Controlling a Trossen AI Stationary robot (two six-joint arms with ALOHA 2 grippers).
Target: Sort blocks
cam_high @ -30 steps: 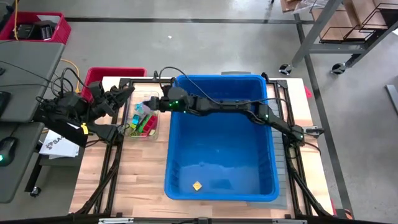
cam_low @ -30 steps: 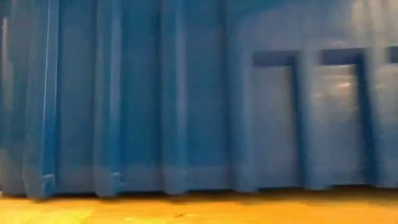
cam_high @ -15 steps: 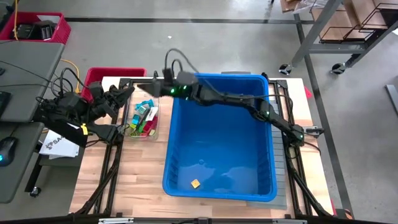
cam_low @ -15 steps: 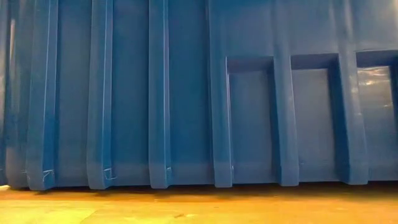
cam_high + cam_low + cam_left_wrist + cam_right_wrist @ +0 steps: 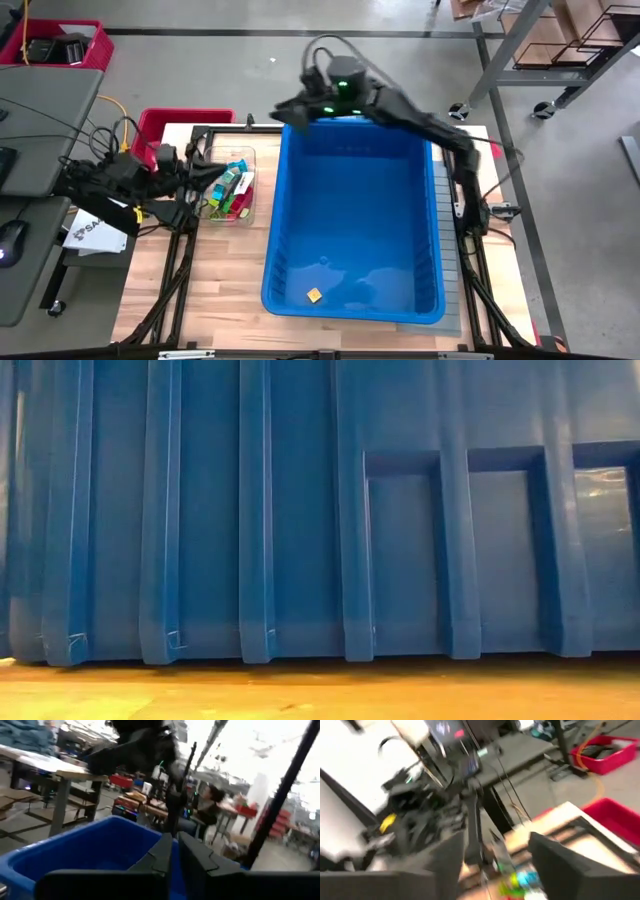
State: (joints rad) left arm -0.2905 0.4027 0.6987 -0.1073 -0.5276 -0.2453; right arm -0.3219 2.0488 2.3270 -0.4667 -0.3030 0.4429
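Observation:
Several small blocks (image 5: 230, 190) in mixed colours lie in a clear tray (image 5: 247, 212) left of the big blue bin (image 5: 272, 240). One yellow block (image 5: 314, 295) rests on the bin's floor near its front wall. My right gripper (image 5: 282, 108) is raised above the bin's far left corner, open, with nothing between its fingers (image 5: 555, 862). My left gripper (image 5: 205, 172) waits beside the tray's left side, its fingers (image 5: 165, 855) shut on nothing. The low view shows only the bin's ribbed wall (image 5: 300, 510).
A red crate (image 5: 180, 120) stands at the table's far left corner and a printed sheet (image 5: 85, 232) lies off its left edge. A metal frame (image 5: 455, 200) runs around the bin. A person (image 5: 210, 800) sits in the room beyond.
My right gripper has risen from over the tray of blocks and swung toward the far edge, now high above the bin's far left corner, rolling as it went. The blue bin has shifted a little. My left gripper has turned slightly beside the tray.

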